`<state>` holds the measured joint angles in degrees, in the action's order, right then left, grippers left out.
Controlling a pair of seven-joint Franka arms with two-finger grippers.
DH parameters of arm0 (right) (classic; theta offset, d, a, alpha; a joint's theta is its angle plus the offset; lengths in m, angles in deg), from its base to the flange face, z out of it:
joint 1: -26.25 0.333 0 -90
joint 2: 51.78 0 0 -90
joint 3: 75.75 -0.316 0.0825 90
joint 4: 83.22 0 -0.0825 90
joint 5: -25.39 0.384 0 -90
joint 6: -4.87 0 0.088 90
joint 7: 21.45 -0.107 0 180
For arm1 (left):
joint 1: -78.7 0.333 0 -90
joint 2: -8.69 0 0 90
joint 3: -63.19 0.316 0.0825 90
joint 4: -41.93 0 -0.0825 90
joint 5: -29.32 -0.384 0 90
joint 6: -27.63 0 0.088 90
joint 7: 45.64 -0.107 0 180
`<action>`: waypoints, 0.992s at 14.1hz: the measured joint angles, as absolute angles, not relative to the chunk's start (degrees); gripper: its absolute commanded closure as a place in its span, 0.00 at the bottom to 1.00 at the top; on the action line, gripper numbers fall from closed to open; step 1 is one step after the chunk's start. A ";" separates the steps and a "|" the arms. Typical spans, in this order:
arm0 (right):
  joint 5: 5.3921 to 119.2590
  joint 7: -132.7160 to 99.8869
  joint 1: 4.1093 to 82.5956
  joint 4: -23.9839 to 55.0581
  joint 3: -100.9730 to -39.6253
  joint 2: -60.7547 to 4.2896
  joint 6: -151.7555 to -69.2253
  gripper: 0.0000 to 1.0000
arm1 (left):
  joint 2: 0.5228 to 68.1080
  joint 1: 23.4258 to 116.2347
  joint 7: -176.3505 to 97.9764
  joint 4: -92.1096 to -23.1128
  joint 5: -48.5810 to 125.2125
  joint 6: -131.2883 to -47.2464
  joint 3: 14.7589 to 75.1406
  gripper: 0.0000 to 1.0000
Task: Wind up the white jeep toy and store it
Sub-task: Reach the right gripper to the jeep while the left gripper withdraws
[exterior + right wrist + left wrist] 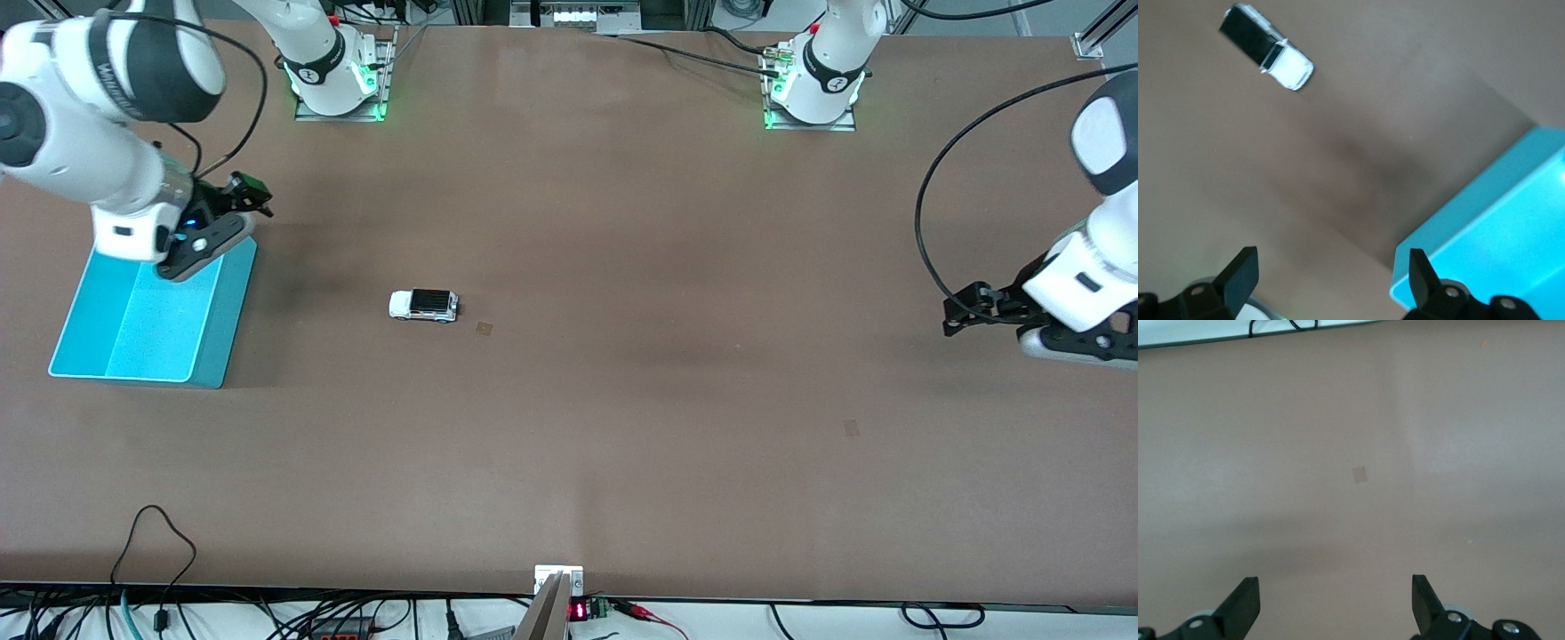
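Left of the frame, front view: the right gripper (233, 206) hangs over the upper edge of the cyan bin (142, 324), fingers spread with nothing between them (the right wrist view shows both dark fingertips (1239, 272) apart above bare table and a corner of the bin (1491, 227)). Left of centre: the white jeep toy (424, 305) rests on its wheels on the table (622, 400), well apart from the bin and lower in the frame than the right gripper; its black roof section points toward the frame's right. In the right wrist view the toy (1267, 48) lies in the upper left corner, untouched. Right edge: the left gripper (965, 313) hovers over bare table, likewise spread and empty (its fingertips (1241, 603) frame only brown surface in the left wrist view); this arm is moving.

The step in hand is judged to be the first reach for the toy. To do it well, the gripper should descend squarely across the toy's narrow body, closing on its sides rather than its wheels, so the wheels stay free for winding against the table.

The table is a plain matte brown sheet bearing faint small square marks (484, 329). Arm bases line the top of the frame; cables (160, 551) trail along the bottom edge.
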<state>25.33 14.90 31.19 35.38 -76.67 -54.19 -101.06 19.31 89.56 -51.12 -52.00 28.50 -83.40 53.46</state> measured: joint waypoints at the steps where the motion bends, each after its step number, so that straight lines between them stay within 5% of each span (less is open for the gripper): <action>1: 25.32 18.54 31.35 36.54 -76.72 -54.51 -102.88 0.00 | 18.64 87.58 -50.52 -51.74 29.19 -83.11 56.07 0.00; 5: 25.32 32.28 31.46 39.22 -78.37 -54.53 -107.14 0.00 | 16.22 80.43 -48.17 -50.24 31.11 -78.42 64.96 0.00; 14: 25.29 38.21 31.34 48.61 -91.62 -52.60 -122.97 0.00 | 13.62 79.26 -44.20 -49.36 31.62 -71.78 65.24 0.00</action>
